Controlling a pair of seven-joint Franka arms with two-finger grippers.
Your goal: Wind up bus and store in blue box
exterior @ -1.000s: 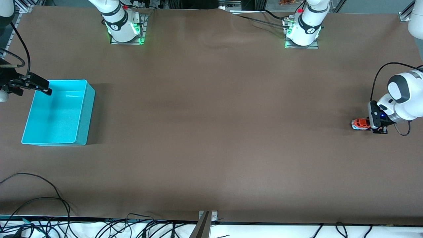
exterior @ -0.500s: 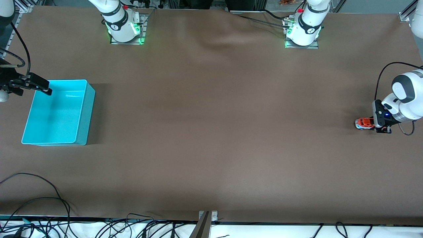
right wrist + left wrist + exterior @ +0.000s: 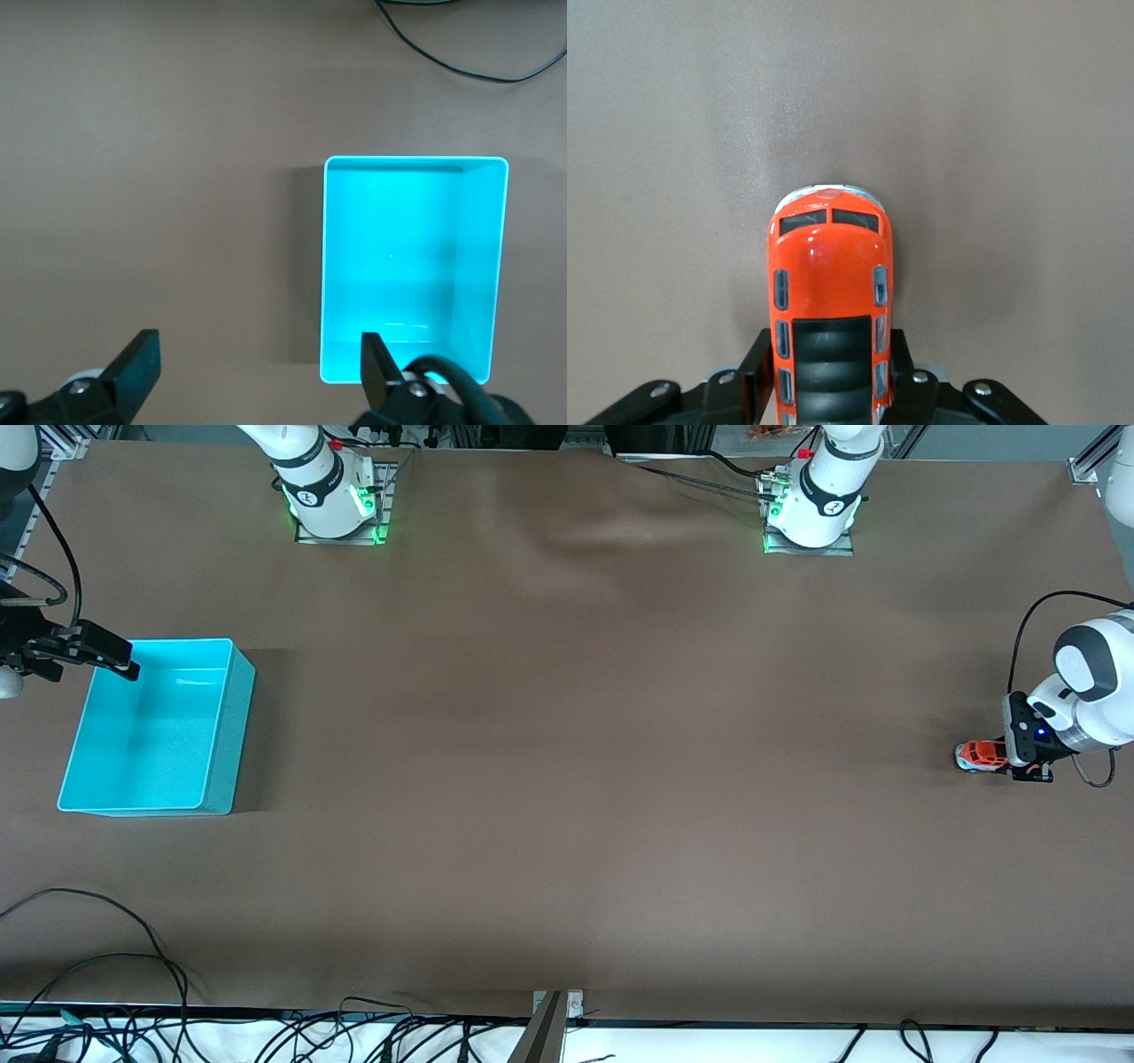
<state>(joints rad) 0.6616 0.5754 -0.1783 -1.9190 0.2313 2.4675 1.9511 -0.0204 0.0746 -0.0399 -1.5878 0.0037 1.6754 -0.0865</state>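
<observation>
The bus (image 3: 973, 756) is a small orange toy with a dark ribbed roof (image 3: 830, 266), sitting low at the brown table surface near the left arm's end. My left gripper (image 3: 994, 758) (image 3: 830, 367) is shut on its rear half, one finger against each side. The blue box (image 3: 232, 735) stands with its top open and nothing inside at the right arm's end of the table. My right gripper (image 3: 84, 662) (image 3: 257, 363) hangs open, with one finger over a corner of the box (image 3: 483, 266) and the other finger outside it. The right arm waits.
The bases (image 3: 330, 505) (image 3: 811, 514) of two other arms stand along the table edge farthest from the front camera. Loose cables (image 3: 133, 957) lie at the nearest edge beside a metal bracket (image 3: 549, 1014). A black cable (image 3: 461, 66) curls on the table past the box.
My left gripper has moved a short way toward the left arm's end of the table, taking the bus with it. The right arm and box have not moved.
</observation>
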